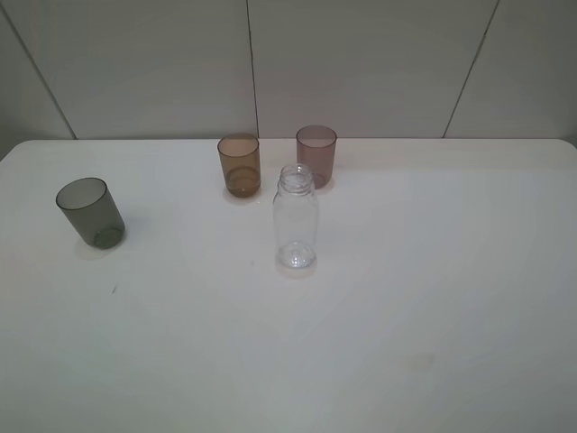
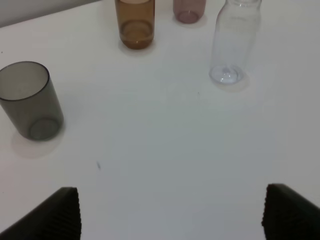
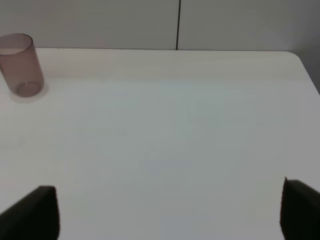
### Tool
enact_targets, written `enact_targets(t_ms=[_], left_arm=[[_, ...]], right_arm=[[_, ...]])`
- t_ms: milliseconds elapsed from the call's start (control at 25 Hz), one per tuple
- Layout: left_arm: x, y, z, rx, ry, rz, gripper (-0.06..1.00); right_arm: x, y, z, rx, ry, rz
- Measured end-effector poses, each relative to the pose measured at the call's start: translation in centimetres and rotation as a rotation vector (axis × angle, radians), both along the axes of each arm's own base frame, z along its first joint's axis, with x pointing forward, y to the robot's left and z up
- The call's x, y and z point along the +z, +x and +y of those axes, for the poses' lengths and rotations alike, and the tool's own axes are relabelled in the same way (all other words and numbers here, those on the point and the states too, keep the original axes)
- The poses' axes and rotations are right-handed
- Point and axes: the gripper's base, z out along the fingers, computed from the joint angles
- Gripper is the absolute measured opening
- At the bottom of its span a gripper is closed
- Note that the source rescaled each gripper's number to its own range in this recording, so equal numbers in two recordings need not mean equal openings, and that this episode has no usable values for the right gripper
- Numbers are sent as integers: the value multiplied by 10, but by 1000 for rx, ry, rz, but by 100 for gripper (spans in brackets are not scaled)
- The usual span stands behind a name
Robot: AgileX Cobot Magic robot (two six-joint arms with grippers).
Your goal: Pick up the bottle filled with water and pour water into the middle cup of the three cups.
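Observation:
The clear capless bottle (image 1: 296, 218) (image 2: 234, 45) stands upright near the middle of the white table. Behind it to the left is the amber-brown middle cup (image 1: 239, 165) (image 2: 135, 24). The mauve-pink cup (image 1: 316, 155) (image 2: 189, 10) (image 3: 20, 67) stands just behind the bottle to the right. Far to the left stands the dark grey cup (image 1: 90, 212) (image 2: 30, 101). Neither arm shows in the high view. My left gripper (image 2: 172, 212) is open over bare table, well short of the bottle. The right gripper (image 3: 170, 210) also stands open, holding nothing.
The white table (image 1: 406, 298) has rounded far corners and meets a grey panelled wall (image 1: 361, 63) at the back. A small dark speck (image 1: 114, 290) marks the tabletop in front of the grey cup.

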Motion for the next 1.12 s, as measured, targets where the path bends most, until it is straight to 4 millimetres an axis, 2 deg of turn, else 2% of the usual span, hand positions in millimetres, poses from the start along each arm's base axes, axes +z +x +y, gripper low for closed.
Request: enact_targets(t_ms=[480, 920, 1120], left_arm=[[-1, 0, 0, 6, 10, 3, 86], [-1, 1, -3, 387, 8, 5, 86], [-1, 1, -3, 420, 8, 6, 86]], right_arm=[[0, 0, 0, 0, 0, 0], [0, 0, 0, 0, 0, 0], [0, 0, 0, 0, 0, 0]])
